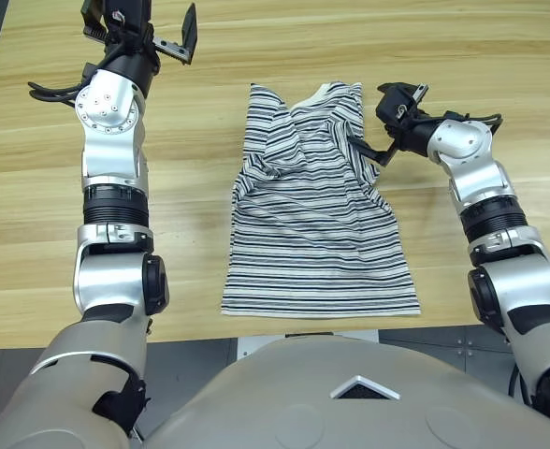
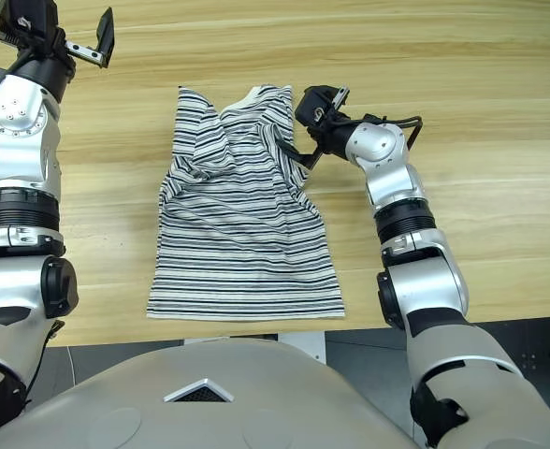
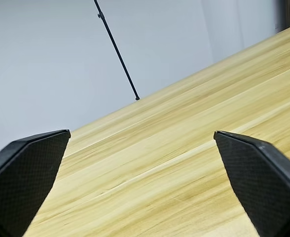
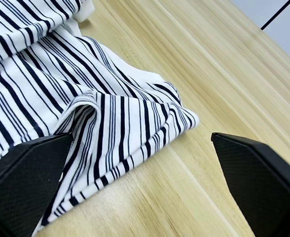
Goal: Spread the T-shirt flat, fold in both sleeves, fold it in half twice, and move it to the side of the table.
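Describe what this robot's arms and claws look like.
The left arm and right arm are silver-grey rounded shells with black ribbed joints and thin black cables at the wrists. The left gripper and right gripper each have two black, textured wedge fingers.

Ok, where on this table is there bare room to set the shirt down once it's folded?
Bare wood lies between the T-shirt and the left arm, across the table beyond the collar, and widely outside the right arm. It is crowded at the right-side sleeve, where the open right hand sits.
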`<action>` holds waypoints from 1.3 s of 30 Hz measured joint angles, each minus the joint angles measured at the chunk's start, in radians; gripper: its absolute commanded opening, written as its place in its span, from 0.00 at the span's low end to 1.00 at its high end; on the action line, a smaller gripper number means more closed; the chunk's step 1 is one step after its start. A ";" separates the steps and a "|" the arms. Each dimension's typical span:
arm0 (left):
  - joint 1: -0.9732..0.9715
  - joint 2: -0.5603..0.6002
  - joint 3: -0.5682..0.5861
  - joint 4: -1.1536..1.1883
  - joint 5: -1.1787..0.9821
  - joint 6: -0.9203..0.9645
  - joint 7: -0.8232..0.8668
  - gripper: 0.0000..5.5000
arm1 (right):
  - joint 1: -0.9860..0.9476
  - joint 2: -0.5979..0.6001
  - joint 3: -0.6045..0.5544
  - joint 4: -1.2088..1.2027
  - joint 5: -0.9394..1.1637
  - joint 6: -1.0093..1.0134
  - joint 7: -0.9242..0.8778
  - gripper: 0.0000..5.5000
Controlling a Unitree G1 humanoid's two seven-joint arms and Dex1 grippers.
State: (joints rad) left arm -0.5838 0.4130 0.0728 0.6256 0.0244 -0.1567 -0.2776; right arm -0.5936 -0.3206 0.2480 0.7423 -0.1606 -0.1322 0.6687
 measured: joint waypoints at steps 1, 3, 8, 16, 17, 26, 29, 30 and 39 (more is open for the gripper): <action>0.000 -0.002 0.000 0.000 0.000 0.000 0.000 1.00 | -0.001 0.005 0.002 0.000 0.000 0.000 0.004 0.94; 0.000 -0.006 -0.001 0.002 0.000 0.000 0.000 1.00 | -0.002 0.009 0.008 0.000 -0.002 -0.001 0.008 0.94; -0.001 -0.012 -0.001 0.010 0.000 0.000 0.000 1.00 | 0.000 0.013 0.020 -0.062 -0.001 0.002 0.029 0.94; -0.001 -0.021 -0.001 0.014 0.000 -0.001 0.001 1.00 | 0.057 0.053 0.071 -0.171 -0.001 0.043 0.062 0.94; -0.001 -0.021 -0.001 0.014 0.000 -0.001 0.000 1.00 | 0.059 0.060 0.077 -0.173 -0.001 0.047 0.063 0.94; -0.009 -0.032 -0.008 0.026 0.000 -0.008 0.000 1.00 | 0.058 0.062 0.041 -0.193 0.031 0.057 0.065 0.94; 0.007 -0.026 -0.048 0.009 0.014 -0.159 -0.060 1.00 | 0.079 -0.014 -0.062 -0.335 0.196 0.025 0.195 0.94; 0.031 -0.010 -0.076 -0.019 0.022 -0.244 -0.104 1.00 | 0.091 -0.057 -0.102 -0.374 0.249 -0.010 0.244 0.94; 0.321 0.421 -0.249 -0.214 0.258 -0.733 -0.407 1.00 | 0.316 -0.425 -0.171 -0.245 0.131 -0.556 0.334 0.94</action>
State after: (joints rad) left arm -0.2625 0.8338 -0.1764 0.4120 0.2828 -0.8898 -0.6847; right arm -0.2777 -0.7453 0.0767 0.4975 -0.0301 -0.6882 1.0030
